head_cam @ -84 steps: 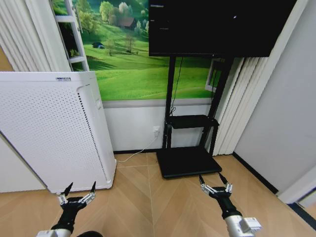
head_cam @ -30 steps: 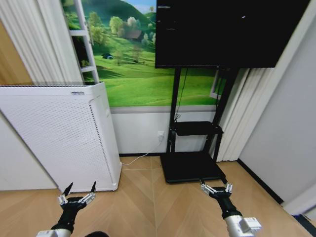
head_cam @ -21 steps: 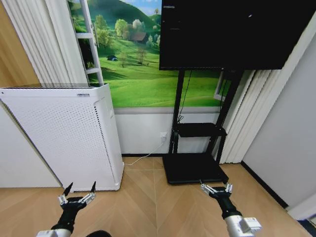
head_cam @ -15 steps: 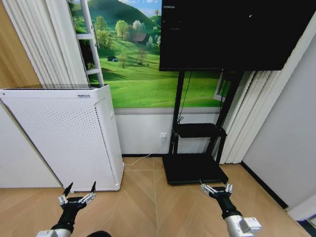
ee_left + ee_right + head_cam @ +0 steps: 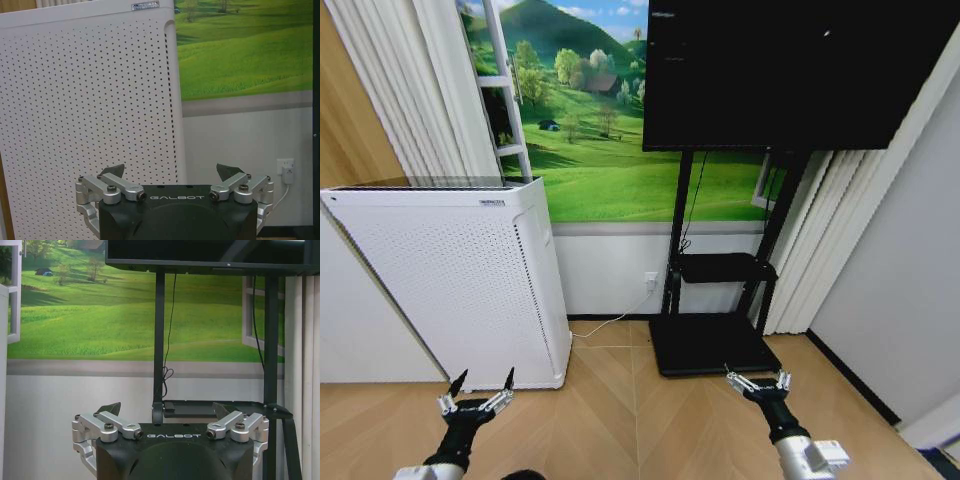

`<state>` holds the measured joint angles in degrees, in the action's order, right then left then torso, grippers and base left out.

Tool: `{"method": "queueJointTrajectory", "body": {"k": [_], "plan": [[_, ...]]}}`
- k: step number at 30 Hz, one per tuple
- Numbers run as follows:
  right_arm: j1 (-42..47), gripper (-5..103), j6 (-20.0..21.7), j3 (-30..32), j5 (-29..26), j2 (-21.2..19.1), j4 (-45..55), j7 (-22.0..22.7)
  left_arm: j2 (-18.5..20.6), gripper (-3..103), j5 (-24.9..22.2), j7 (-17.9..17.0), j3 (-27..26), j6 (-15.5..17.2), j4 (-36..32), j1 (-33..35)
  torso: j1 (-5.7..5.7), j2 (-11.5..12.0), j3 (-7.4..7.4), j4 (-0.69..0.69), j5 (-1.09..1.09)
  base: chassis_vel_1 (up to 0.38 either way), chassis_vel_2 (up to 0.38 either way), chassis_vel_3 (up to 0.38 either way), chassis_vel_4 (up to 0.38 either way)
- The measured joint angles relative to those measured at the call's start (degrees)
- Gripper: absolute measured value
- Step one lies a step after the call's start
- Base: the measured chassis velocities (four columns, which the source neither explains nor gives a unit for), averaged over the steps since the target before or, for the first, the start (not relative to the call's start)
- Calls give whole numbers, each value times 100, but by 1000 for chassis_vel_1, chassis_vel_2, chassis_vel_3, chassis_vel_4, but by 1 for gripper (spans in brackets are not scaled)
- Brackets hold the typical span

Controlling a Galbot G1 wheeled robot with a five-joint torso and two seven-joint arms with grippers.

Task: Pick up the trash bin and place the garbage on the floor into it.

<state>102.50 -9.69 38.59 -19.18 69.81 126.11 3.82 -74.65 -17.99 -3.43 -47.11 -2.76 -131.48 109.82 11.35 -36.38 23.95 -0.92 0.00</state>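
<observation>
Hovering well above the floor [image 5: 620, 420], two hands reach forward with their fingers spread wide and nothing between them: the left hand [image 5: 478, 392] and the right hand [image 5: 757, 380]. Each is a matte black block fitted with bare aluminium linkages held by small screws, ending in two dark, pointed, wedge-shaped fingertips. From the wrist cameras the left hand [image 5: 173, 172] and the right hand [image 5: 165, 409] show the same released pose.

The floor beneath both hands is light tan parquet, smooth, laid in chevron strips that meet along straight seams; no garbage lies on the stretch of it that can be seen, only the dark rim of the trash bin showing at its near edge.

Ahead of the left hand stands one tall white appliance [image 5: 450, 275], a boxy plastic cabinet with rounded corners whose front is punched with a regular grid of tiny round holes. Ahead of the right hand stands one black metal stand [image 5: 715, 300] with slim upright posts, a small shelf and a flat rectangular base plate resting on the floor just beyond the fingertips. It carries one large dark glossy screen [image 5: 790, 70]. Behind both runs a wall mural [image 5: 610, 160] of green hills, above a plain white lower wall with one socket [image 5: 649, 279] and a thin white cable. Pleated pale curtains [image 5: 820, 240] hang beyond the right hand.
</observation>
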Motion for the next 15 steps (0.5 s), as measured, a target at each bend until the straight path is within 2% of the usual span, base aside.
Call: {"method": "queueJointTrajectory", "body": {"k": [15], "plan": [[0, 100, 0, 0, 0, 0, 0, 0, 0, 100, 0, 0, 0, 0, 0, 0, 129, -322, 193, 0, 0, 0, 0, 0, 0]]}}
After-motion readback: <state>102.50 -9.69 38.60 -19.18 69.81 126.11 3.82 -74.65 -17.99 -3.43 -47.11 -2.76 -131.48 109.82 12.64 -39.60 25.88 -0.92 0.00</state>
